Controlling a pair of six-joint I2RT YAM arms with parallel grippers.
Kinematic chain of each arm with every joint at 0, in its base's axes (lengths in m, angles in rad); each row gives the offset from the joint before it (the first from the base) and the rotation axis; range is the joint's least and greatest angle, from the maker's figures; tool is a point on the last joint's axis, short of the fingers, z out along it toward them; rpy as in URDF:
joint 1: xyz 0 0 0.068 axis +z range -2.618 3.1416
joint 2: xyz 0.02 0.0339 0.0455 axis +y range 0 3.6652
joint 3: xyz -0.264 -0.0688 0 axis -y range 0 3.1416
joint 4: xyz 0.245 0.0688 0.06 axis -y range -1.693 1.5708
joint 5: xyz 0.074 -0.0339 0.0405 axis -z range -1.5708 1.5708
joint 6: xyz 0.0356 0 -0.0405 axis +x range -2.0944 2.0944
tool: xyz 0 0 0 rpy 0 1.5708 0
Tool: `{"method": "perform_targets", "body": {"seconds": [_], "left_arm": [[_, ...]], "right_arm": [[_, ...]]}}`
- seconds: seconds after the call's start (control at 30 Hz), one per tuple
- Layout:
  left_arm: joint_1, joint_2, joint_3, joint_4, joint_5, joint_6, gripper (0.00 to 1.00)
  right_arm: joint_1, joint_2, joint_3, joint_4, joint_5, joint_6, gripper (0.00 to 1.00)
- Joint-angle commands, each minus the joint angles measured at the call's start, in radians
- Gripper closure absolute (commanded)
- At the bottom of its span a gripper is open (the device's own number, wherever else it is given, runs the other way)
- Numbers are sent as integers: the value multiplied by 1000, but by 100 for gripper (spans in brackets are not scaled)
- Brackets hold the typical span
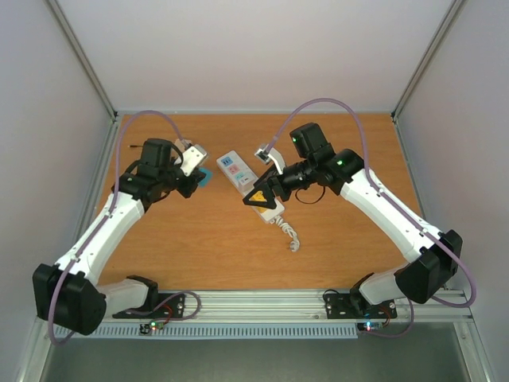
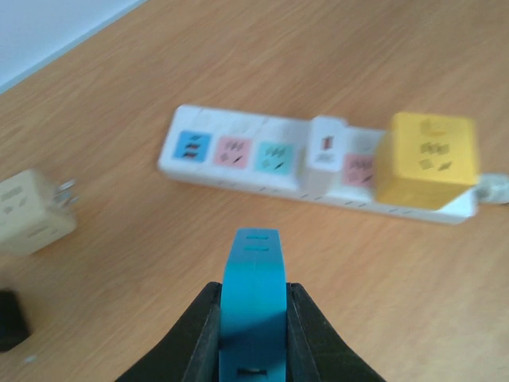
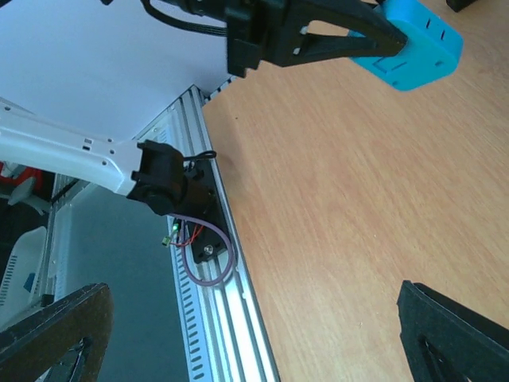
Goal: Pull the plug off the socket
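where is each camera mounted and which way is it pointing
top external: above and behind the bases, looking down on the table; both arms show.
left wrist: looking along the left tool, shut on the blue plug, toward the socket.
right wrist: looks past the open right tool across the table to the left arm's base.
shared: all three show the blue plug.

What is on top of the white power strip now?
A small white plug and a yellow cube plug stand on the socket; the outlets under them are covered. Blue, pink and green outlets lie bare. The blue plug is in the left tool, off it.
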Motion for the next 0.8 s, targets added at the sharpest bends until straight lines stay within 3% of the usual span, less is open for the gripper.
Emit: {"method": "perform_targets", "body": {"seconds": [0.0, 0.77], "left_arm": [[13, 47, -7, 31, -217, 101, 99], [42, 397, -24, 339, -592, 294, 99]], "right_arm": [[-5, -27, -10, 23, 18, 13, 1], [-6, -22, -25, 27, 41, 8, 1]]}}
